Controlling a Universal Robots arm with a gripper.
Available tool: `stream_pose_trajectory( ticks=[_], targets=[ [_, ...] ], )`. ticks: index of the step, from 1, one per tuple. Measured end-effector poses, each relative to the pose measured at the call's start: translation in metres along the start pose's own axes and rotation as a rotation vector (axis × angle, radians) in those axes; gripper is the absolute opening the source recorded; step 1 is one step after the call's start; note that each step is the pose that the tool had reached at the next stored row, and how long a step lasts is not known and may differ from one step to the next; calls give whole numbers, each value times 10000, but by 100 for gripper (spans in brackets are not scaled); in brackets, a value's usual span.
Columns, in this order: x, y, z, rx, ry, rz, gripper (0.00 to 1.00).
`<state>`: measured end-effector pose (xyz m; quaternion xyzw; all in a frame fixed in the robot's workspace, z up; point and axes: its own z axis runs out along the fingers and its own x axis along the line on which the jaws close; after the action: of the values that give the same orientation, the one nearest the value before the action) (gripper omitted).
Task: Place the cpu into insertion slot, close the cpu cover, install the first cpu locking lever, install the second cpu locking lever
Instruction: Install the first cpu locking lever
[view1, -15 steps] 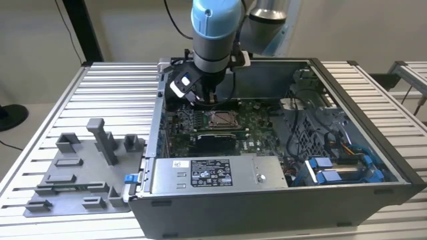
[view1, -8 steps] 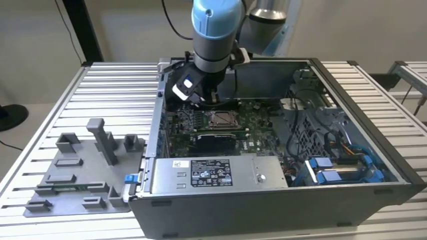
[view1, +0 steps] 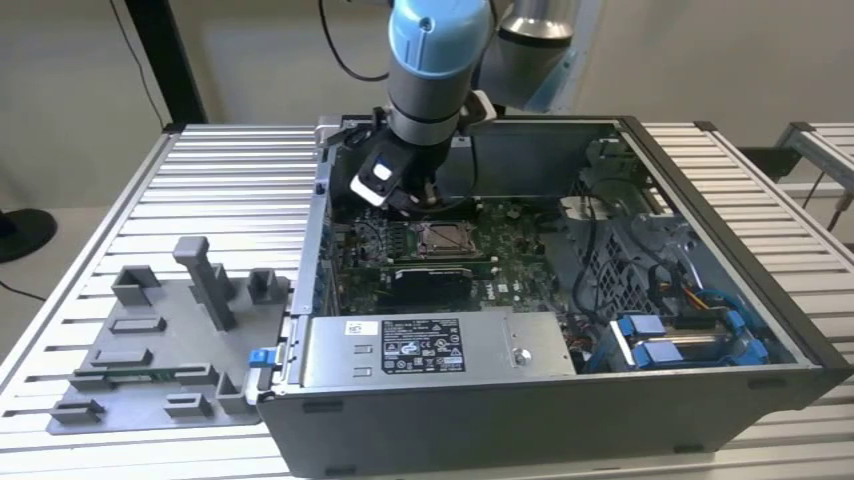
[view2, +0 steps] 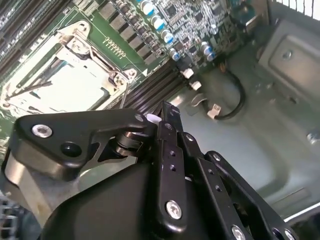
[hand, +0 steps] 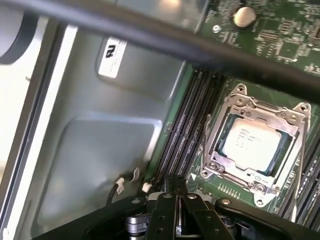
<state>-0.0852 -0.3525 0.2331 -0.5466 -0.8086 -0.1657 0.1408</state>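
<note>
Pressed together and pinching nothing, the claw is hanging just beside the insertion slot, above the long black slots. The cpu is sitting inside the slot, and the cpu cover is lying flat over its edges.

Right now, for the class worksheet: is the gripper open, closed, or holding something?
Gripper: closed, fingertips together, nothing visible between them; it hangs beside the cpu cover.
</note>
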Motion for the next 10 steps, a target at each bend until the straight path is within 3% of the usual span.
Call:
stream_pose_trajectory(
  ticks=[3, 8, 10],
  targets=[
    [0, 0, -1, 77, 2, -532, 0],
    [0, -1, -1, 85, 4, -592, 0],
    [0, 0, 0, 166, 29, -796, 0]
  ],
)
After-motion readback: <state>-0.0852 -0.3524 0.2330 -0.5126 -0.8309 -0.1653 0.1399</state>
